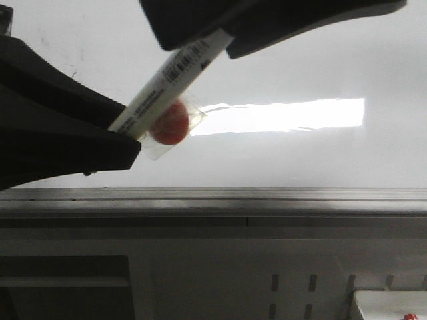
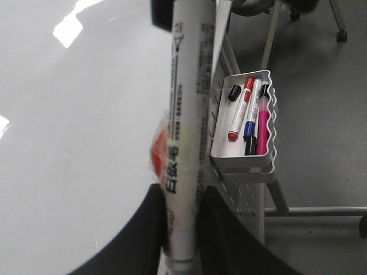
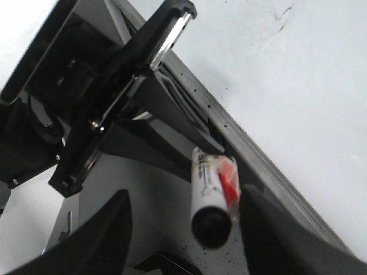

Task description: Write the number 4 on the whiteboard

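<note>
My left gripper (image 1: 127, 130) is shut on a white marker (image 1: 170, 77) with a barcode and a red tag (image 1: 171, 123). It holds the marker slanted above the glossy whiteboard (image 1: 300, 60). In the left wrist view the marker (image 2: 186, 114) sits tight between the black fingers (image 2: 229, 240). My right gripper (image 1: 223, 37) is at the marker's far end. In the right wrist view its jaws stand wide apart around the black cap (image 3: 211, 226), which is closer to one finger (image 3: 275, 235). No number 4 shows on the board.
A grey metal edge strip (image 1: 213, 197) runs along the board's near side, with a grey slotted panel (image 1: 293, 287) below it. A white tray (image 2: 241, 163) hanging on that panel holds several markers (image 2: 250, 117). Faint dark smudges (image 3: 281, 14) mark the board.
</note>
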You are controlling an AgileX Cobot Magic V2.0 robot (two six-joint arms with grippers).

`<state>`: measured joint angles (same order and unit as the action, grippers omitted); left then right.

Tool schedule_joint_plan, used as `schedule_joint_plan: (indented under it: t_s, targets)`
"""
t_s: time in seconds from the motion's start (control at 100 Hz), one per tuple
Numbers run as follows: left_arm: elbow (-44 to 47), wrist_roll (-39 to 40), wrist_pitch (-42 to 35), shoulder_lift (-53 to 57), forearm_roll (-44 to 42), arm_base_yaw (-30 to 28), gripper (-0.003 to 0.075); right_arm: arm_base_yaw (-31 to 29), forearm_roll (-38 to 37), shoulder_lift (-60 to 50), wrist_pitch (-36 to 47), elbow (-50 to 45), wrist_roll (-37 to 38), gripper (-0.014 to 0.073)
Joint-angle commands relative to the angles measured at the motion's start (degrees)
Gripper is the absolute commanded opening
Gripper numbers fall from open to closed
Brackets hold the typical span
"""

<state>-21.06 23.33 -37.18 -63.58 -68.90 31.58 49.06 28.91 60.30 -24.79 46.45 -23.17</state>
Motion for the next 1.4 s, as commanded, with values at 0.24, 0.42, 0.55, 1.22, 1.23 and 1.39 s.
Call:
schedule_joint_plan:
  t_s: [0.24,0.42,0.55,1.22,1.23,1.39]
  targets:
    - [-1.9,0.0,-3.7,1.0,1.8,0.2,-0.0020,0.3,-0.1,6.2,3.9,5.0,-1.1,0.0297]
    - [-1.9,0.0,-3.8,1.0,1.8,0.2,-0.0020,0.3,-0.4,6.6,3.4,5.0,-1.1,0.0012]
    - [-1.9,0.0,-3.8,1.5,2.4,0.2,-0.0017,0.3,-2.1,6.6,3.5,5.0,-1.1,-0.0062]
    - [-2.0,6.5,19.8,24.3,12.5,-3.2,0.0376,-6.9,-5.5,4.1,2.7,9.0,-1.1,-0.0064]
    - [-2.0,6.5,19.9,24.5,12.8,-3.2,0.0376,-7.0,-5.6,4.1,2.7,9.2,-1.1,-0.0064]
    - [-1.9,6.5,24.5,25.3,18.7,-3.2,0.0376,-10.7,-7.8,4.3,3.0,12.6,-1.1,-0.0064]
